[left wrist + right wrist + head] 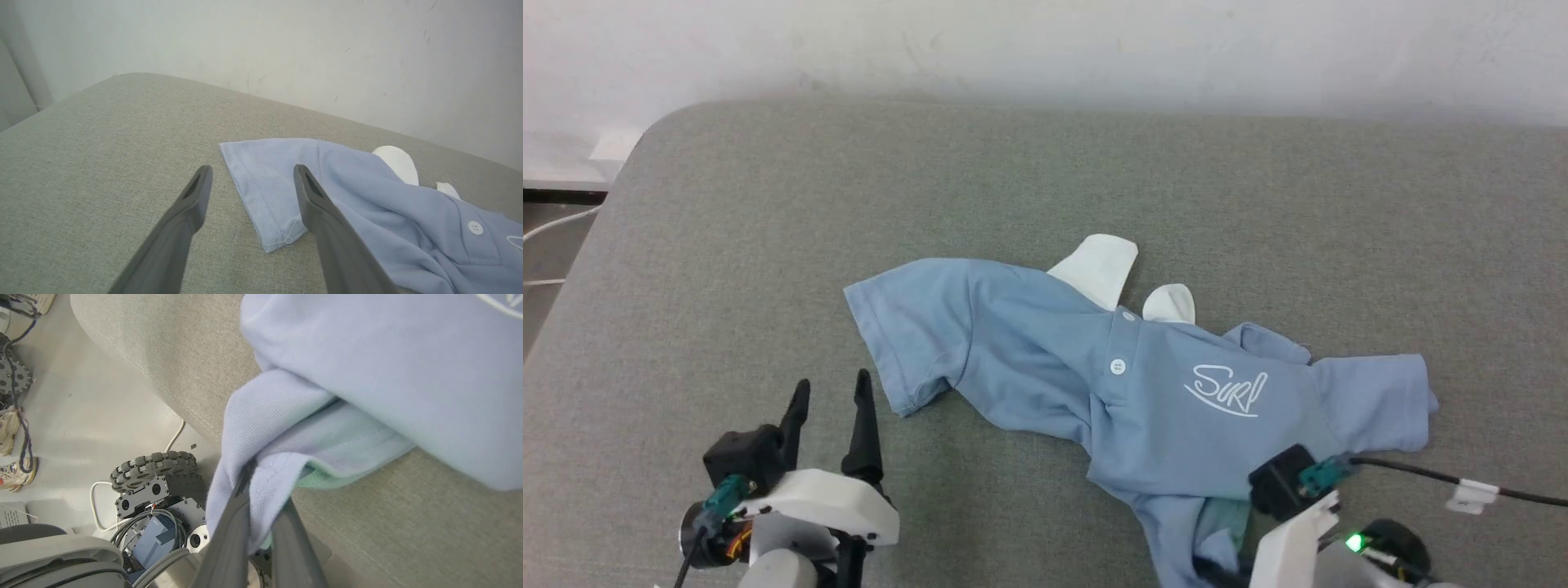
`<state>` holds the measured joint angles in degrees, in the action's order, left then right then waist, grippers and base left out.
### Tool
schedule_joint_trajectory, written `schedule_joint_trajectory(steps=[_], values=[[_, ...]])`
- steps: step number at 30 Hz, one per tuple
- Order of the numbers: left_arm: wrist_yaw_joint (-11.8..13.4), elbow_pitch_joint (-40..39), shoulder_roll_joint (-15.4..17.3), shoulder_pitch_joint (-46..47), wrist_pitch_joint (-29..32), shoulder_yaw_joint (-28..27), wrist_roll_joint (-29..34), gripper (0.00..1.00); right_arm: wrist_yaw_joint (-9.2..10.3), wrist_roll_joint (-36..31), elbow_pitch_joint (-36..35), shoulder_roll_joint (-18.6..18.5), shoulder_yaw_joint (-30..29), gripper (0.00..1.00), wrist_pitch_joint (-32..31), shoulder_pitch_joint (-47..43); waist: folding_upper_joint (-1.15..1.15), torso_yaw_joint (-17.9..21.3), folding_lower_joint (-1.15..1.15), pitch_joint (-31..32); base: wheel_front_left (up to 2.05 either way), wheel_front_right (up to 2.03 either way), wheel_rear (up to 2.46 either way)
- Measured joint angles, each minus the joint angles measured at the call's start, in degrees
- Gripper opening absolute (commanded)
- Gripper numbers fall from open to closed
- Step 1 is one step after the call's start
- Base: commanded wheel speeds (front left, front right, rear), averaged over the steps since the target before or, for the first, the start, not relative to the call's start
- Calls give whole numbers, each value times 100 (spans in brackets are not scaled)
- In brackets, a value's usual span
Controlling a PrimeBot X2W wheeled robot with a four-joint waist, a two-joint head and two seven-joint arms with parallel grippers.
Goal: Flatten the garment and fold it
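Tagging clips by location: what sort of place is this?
Probably a robotics lab: a grey fabric-covered table against a bare white wall, with cables and a wheeled base on the floor.

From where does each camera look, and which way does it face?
Head view: from above, down at the polo shirt on the grey cushion; left claw at lower left.
Left wrist view: low over the cushion, facing along its open claw toward a sleeve and the wall.
Right wrist view: facing down past the cushion's edge to the floor; the right claw, shut on the shirt, and the wheeled base show.
All share the shirt.
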<state>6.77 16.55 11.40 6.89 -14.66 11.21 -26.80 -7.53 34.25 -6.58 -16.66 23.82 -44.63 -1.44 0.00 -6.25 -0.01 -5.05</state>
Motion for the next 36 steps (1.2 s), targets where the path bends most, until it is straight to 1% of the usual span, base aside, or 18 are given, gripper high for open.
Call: schedule_joint_trajectory(steps=[1, 4, 9, 13, 15, 21, 26, 31, 32, 33, 36], values=[[-1, 12, -27, -1, 0, 16, -10, 100, 0, -91, 7, 21, -97, 100, 41, -25, 0, -15, 0, 6, 0, 0, 0], [-16, 54, -70, -7, 0, 45, -13, 100, 0, -413, 11, 34, -578, 100, 138, -3, 0, -78, 1, 7, 0, 0, 0], [-25, 81, -102, -41, -1, 41, -36, 100, 0, -1141, 69, -14, -1849, 100, 197, 359, 0, -173, 1, -26, 0, 0, 0], [-30, 92, -155, -66, -1, 48, -36, 100, 0, -1745, 537, -33, -2727, 100, 168, 745, 0, -237, 1, -110, 0, 0, 0], [-67, 100, -196, -64, -2, 60, -35, 100, 0, -1937, 892, 25, -3025, 100, 40, 855, 0, -270, 1, -163, 0, 0, 0], [-76, 138, -220, -52, -4, 65, -23, 100, 0, -2057, 1528, 323, -3275, 100, 11, 994, 0, -361, 1, -337, 0, 0, 0], [-113, 155, -220, -11, -5, 57, -3, 100, 0, -2361, 1963, 397, -3474, 100, 241, 1159, 0, -389, 2, -480, 0, 0, 0], [-120, 182, -227, 59, -7, 56, 23, 100, -1, -2512, 2241, 422, -3442, 100, 341, 1286, 0, -386, 1, -566, 0, 0, 0], [-124, 199, -230, 61, -7, 57, 36, 100, -1, -2507, 2270, 426, -3416, 44, 344, 1304, 0, -376, 1, -570, 0, 0, 0], [-125, 219, -235, 63, -5, 57, 42, 100, 0, -2493, 2294, 425, -3374, 0, 377, 1316, 0, -366, 1, -566, 0, 0, 0], [-126, 286, -250, 66, -7, 54, 77, 100, -1, -2436, 2324, 408, -3274, 0, 550, 1338, 0, -337, 1, -510, 0, 0, 0]])
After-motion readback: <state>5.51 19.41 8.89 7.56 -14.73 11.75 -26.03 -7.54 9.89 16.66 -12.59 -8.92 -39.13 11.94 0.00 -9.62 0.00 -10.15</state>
